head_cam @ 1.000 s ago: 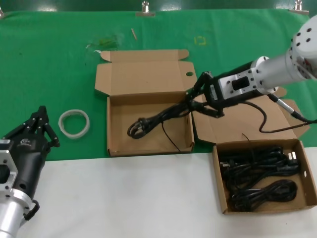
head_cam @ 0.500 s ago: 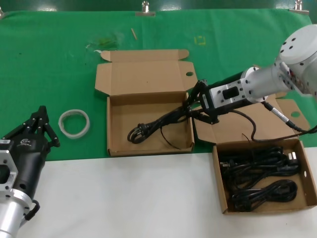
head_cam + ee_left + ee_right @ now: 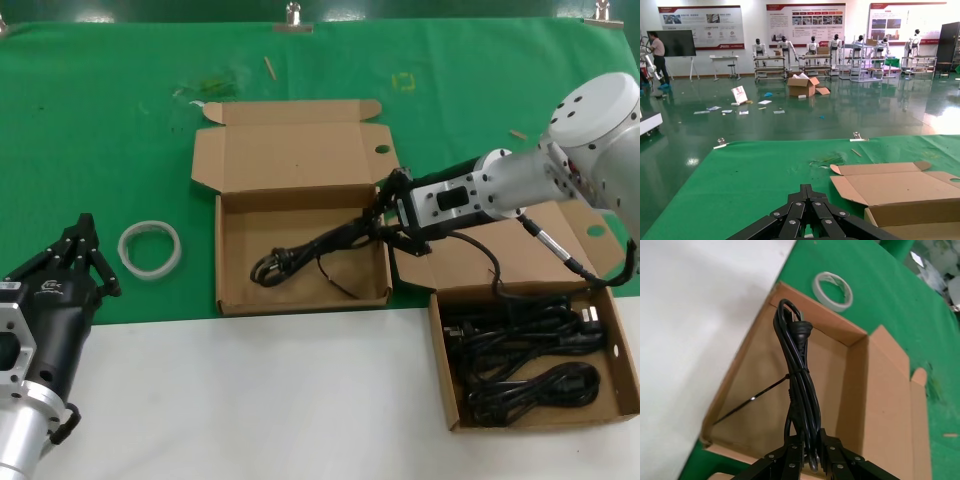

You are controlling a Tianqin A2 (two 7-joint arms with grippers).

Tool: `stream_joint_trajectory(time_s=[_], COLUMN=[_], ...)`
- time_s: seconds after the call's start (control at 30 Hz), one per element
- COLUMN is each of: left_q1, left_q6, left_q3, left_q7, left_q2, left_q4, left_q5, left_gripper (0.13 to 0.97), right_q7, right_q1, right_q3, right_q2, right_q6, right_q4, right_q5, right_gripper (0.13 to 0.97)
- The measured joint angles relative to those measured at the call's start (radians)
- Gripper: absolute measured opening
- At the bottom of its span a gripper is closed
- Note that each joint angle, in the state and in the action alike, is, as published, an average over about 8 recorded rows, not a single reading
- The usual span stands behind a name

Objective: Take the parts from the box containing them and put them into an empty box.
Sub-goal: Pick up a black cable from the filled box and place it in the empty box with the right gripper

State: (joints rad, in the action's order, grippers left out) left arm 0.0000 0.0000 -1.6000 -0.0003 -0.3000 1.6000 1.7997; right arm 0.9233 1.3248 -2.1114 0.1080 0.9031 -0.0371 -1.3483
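My right gripper point(image 3: 383, 213) is shut on a black power cord point(image 3: 320, 246) at the right wall of the left brown box point(image 3: 232, 296). The cord's plug end lies on that box's floor, and the bundle slopes up to the jaws. In the right wrist view the cord point(image 3: 799, 385) runs from my right gripper point(image 3: 812, 447) down into the box point(image 3: 855, 385). The right brown box point(image 3: 444, 375) holds several black cord bundles point(image 3: 525, 350). My left gripper point(image 3: 85, 240) is parked at the lower left, shut and empty; it also shows in the left wrist view point(image 3: 807, 190).
A whitish tape ring point(image 3: 150, 249) lies on the green cloth left of the left box, also visible in the right wrist view point(image 3: 832, 288). Both lids point(image 3: 290, 145) lie open. A white table edge point(image 3: 250, 400) runs across the front.
My right gripper has moved left and down with the cord. The plug end has slid a little further left on the floor of the left box. The left arm has not moved.
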Motion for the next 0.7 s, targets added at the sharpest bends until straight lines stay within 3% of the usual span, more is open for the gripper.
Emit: stream_joint_trajectory(time_s=[0.7], left_q1=[0.000], left_q6=[0.000], left_q3=[0.000], left_q7=[0.000], left_q2=[0.000], left_q4=[0.000], left_q5=[0.000], left_gripper=[0.140], right_q7=[0.029], right_q1=[-0.026], right_q3=[0.037], right_q2=[-0.054], right_q6=[-0.135], right_q4=[0.021], right_q5=[-0.013], right_gripper=[0.181])
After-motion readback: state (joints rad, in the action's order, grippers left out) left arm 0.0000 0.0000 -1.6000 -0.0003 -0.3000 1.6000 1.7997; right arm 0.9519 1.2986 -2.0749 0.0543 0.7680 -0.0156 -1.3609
